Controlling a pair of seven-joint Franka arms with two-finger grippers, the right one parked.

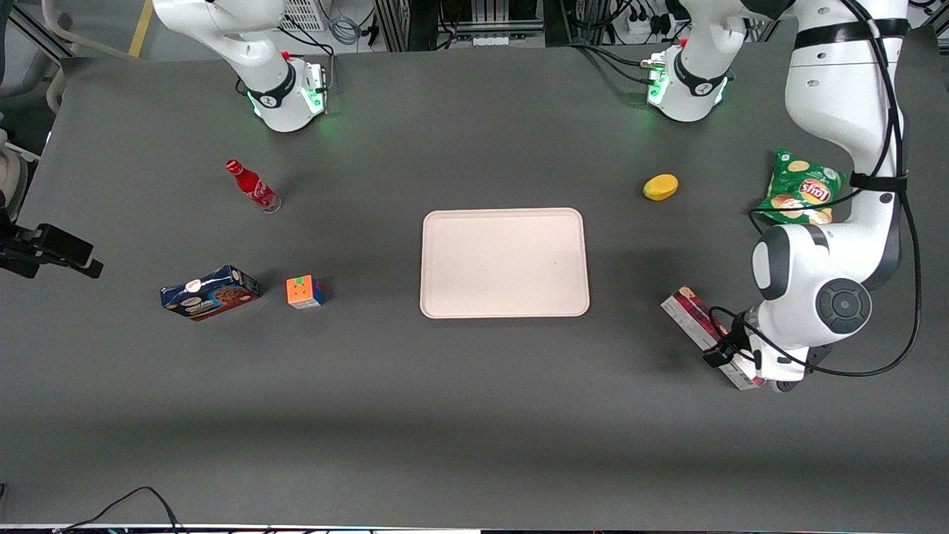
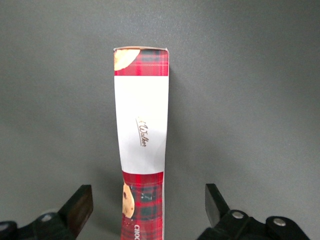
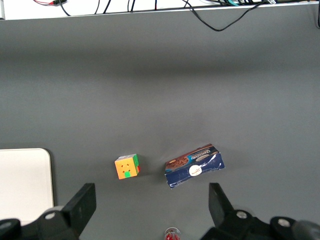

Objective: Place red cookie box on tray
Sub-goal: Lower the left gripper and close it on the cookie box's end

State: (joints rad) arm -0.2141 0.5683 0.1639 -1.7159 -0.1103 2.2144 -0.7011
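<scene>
I have the hand (image 2: 149,205) over the red cookie box (image 2: 141,135), fingers (image 2: 80,205) apart with one on each long side and neither touching. The box lies flat on the table (image 1: 474,415), toward the working arm's end, well apart from the tray (image 1: 504,216). Step in hand, as I judge it: the approach to grasp. Next, I should lower, close, then lift.
</scene>
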